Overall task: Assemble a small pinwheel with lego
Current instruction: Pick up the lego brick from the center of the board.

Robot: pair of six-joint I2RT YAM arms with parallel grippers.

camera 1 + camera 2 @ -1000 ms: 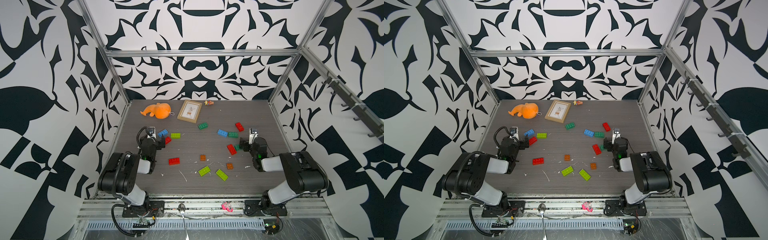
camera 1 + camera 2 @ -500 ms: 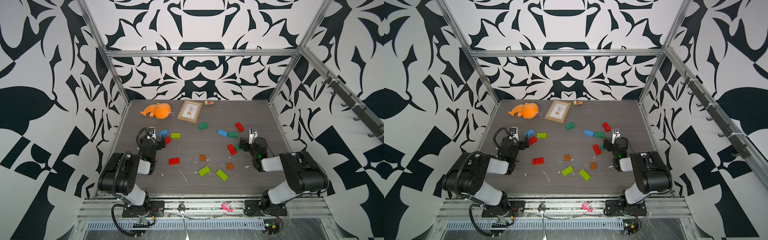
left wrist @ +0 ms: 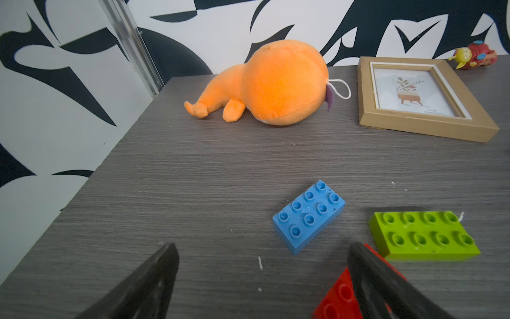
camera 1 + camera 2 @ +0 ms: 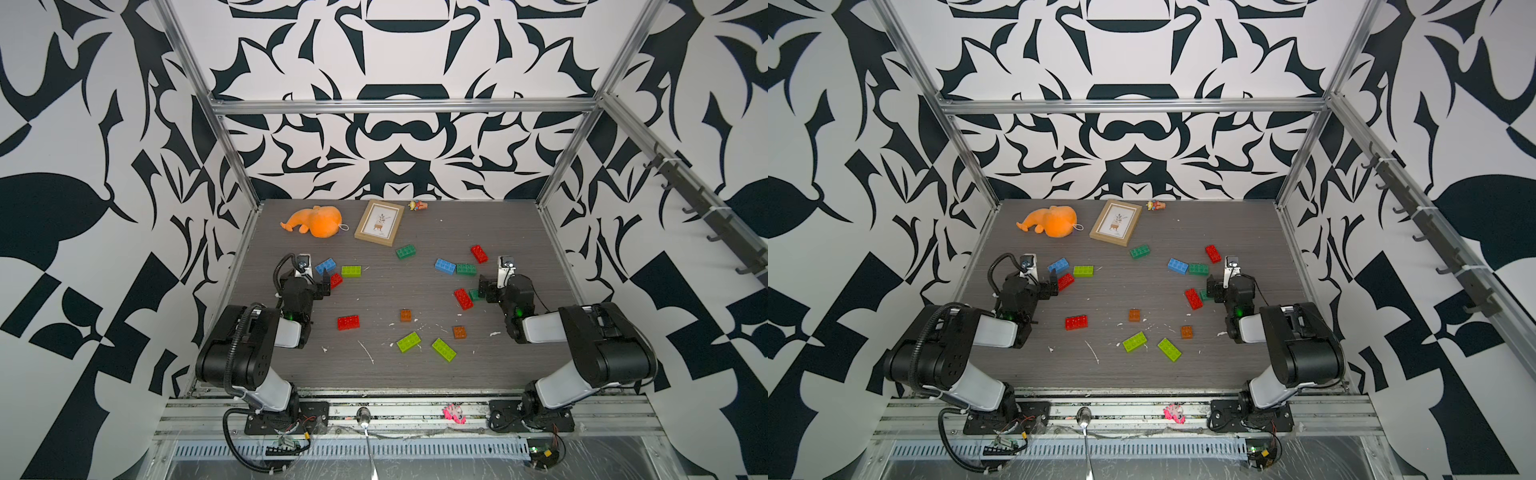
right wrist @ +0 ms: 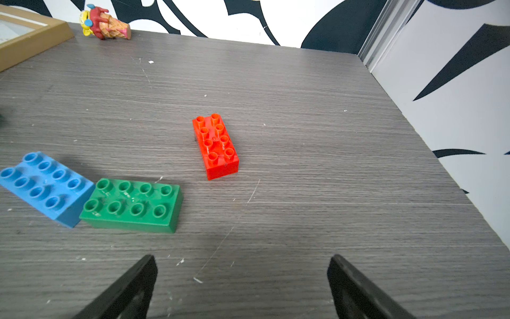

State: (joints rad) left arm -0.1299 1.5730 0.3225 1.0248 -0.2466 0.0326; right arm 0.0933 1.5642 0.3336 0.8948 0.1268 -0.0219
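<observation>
Left gripper and right gripper gape empty; I judge the lego light, rigid, slick, best pinched across long sides.

Red brick, blue brick, lime brick, orange plush, black-and-white patterned walls

Bare table nr front; lego scattered mid; plush, frame block back-left.
</observation>
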